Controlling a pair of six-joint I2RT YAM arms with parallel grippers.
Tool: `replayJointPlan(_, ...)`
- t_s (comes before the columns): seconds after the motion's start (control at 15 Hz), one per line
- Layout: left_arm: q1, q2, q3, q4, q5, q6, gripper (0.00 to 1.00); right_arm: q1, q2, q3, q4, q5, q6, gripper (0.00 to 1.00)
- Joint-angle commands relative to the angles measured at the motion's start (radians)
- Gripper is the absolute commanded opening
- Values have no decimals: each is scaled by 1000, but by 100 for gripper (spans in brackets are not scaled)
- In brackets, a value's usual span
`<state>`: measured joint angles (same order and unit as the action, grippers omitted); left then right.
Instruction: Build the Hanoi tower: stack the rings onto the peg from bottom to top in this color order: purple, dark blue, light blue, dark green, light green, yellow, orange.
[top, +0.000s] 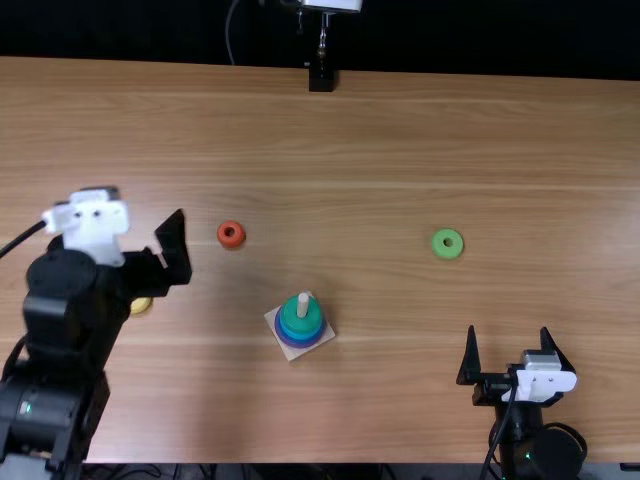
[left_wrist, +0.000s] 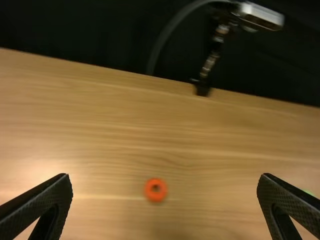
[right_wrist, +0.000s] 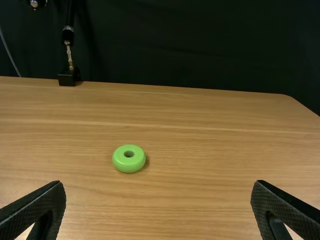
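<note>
Right tool (top: 508, 330): released, its two fingers wide apart with nothing between them, near the counter's (top: 380, 420) near edge.
Left tool (left_wrist: 165, 175): also released and empty, fingers spread.
Light green ring (right_wrist: 129, 166): flat on the counter, ahead of the right tool; by the order, the next to go on.
Grip: centre the right tool over it, lower until the fingers straddle its rim, then close evenly so it stays level.
Peg (top: 303, 304): upright on its square base (top: 290, 352), dark green ring (top: 300, 325) topmost, bluer rings under it.
Placing: carry the ring high enough to clear the peg tip, line up the hole, lower straight and release; an off-centre drop could hang up or nudge the base.
Yellow ring (top: 141, 305): partly hidden beside the left arm (top: 70, 320); should follow.
Orange ring (top: 231, 243): beyond the stack, best left for last.
</note>
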<state>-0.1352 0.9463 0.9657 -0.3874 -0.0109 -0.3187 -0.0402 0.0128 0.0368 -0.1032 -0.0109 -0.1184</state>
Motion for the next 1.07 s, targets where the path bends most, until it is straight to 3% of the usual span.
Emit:
replayJointPlan(0.0,20,-101,-70,5,-17,-2,100,-9,-13,-23,1,-2,1,100)
replayJointPlan(0.2,43,-305,-266,-5,-79,4,100,-9,-13,-25,1,-2,1,100)
replayJointPlan(0.27,52,-386,-341,-5,-83,4,100,-9,-13,-25,1,-2,1,100)
replayJointPlan(0.53,77,-639,-607,17,-79,4,100,-10,-13,-23,1,-2,1,100)
replayJointPlan(0.73,68,-828,-828,190,-77,6,100,-9,-13,-25,1,-2,1,100)
replayJointPlan(0.93,68,-928,-923,284,-57,13,100,-9,-13,-25,1,-2,1,100)
replayJointPlan(1.0,68,-946,-926,281,-31,35,100,-10,-13,-25,1,-2,1,100)
